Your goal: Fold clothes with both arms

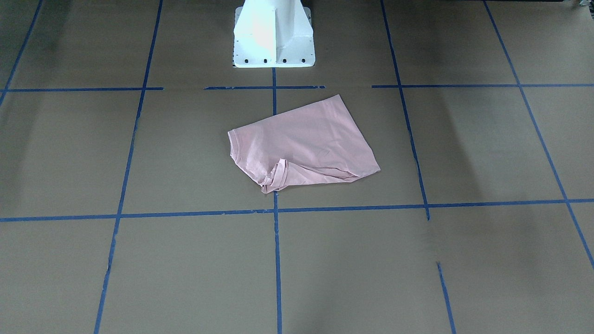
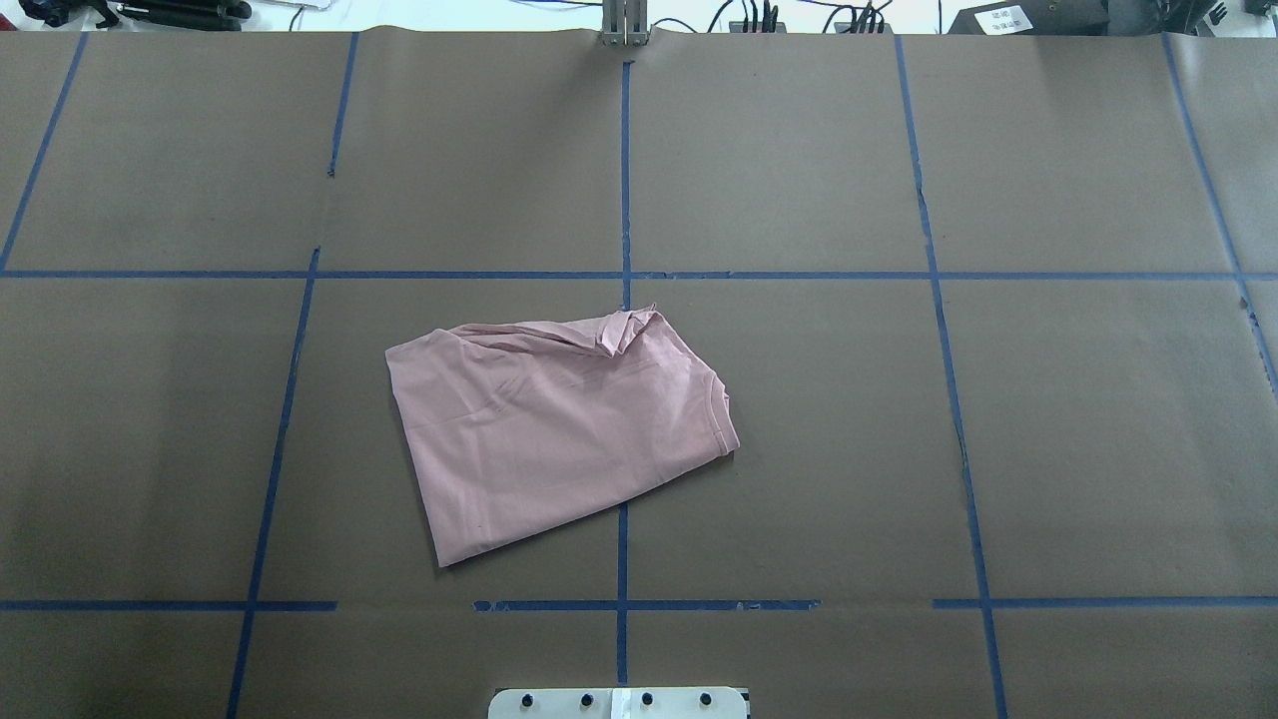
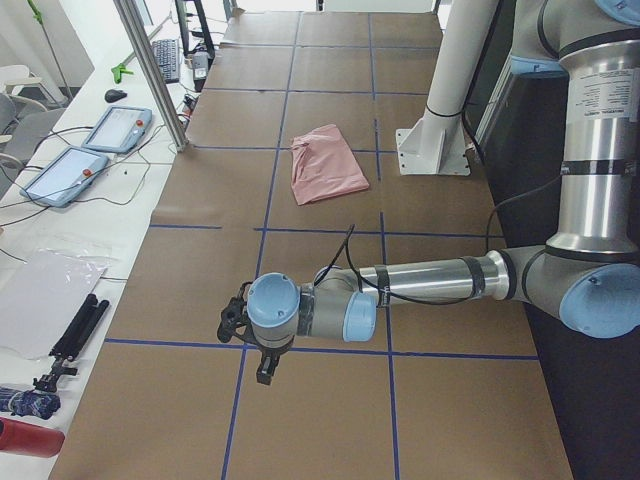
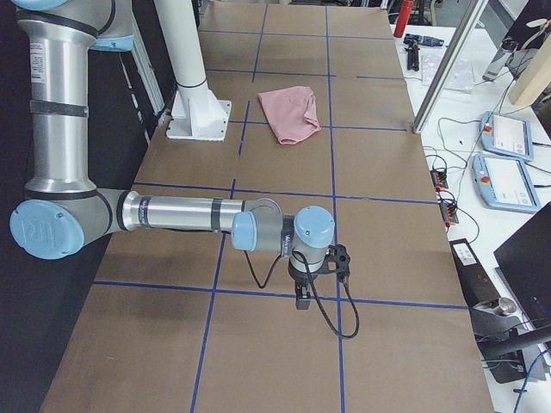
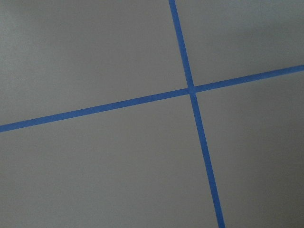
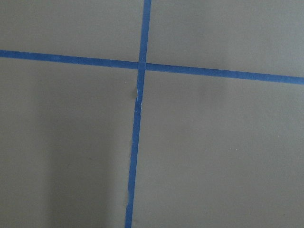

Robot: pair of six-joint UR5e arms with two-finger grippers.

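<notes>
The pale pink T-shirt (image 1: 306, 139) lies folded into a slanted, roughly four-sided shape in the middle of the brown table, with a bunched sleeve at one edge; its print is hidden. It also shows in the overhead view (image 2: 559, 419) and in both side views (image 3: 325, 165) (image 4: 291, 112). No arm reaches into the overhead or front views. My left gripper (image 3: 264, 368) hangs over the table's left end, far from the shirt. My right gripper (image 4: 301, 297) hangs over the right end. I cannot tell whether either is open or shut. Both wrist views show only paper and tape.
The white pedestal base (image 1: 274, 41) stands just behind the shirt. Blue tape lines (image 2: 624, 275) grid the brown paper. Teach pendants (image 3: 115, 128) (image 4: 508, 138), cables and metal posts (image 3: 150, 70) line the side of the table across from the robot.
</notes>
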